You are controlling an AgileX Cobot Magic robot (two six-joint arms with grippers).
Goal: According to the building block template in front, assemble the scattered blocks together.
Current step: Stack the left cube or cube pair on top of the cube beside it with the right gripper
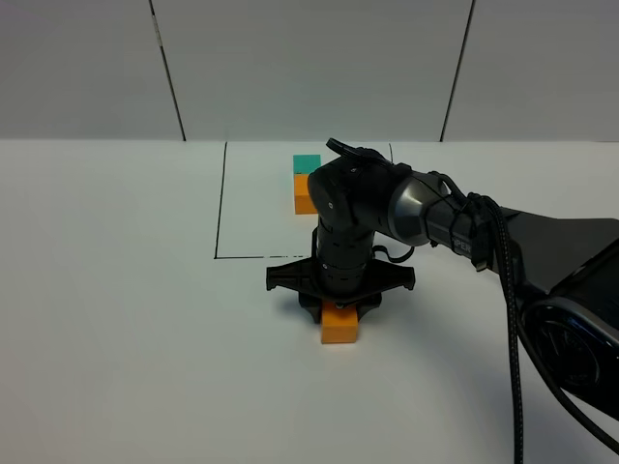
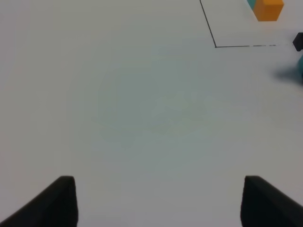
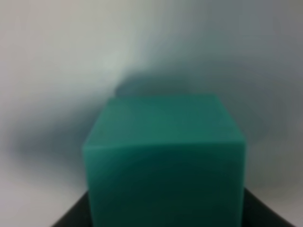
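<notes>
The building block template, a teal cube [image 1: 307,162] joined to an orange cube [image 1: 305,193], lies inside a black drawn outline [image 1: 219,208]; the left wrist view shows it far off [image 2: 269,9]. My right gripper [image 1: 338,304] points down in the middle of the table, shut on the teal scattered block [image 3: 163,161], which fills the right wrist view. In the exterior view that block is hidden behind the gripper. The orange scattered block [image 1: 339,325] sits on the table just in front of the gripper. My left gripper [image 2: 158,203] is open over bare table, holding nothing.
The right arm [image 1: 455,227] stretches in from the right with its cable [image 1: 511,319] hanging beside it. The white table [image 1: 116,319] spreads to the left and front. A white panelled wall [image 1: 309,58] closes the back.
</notes>
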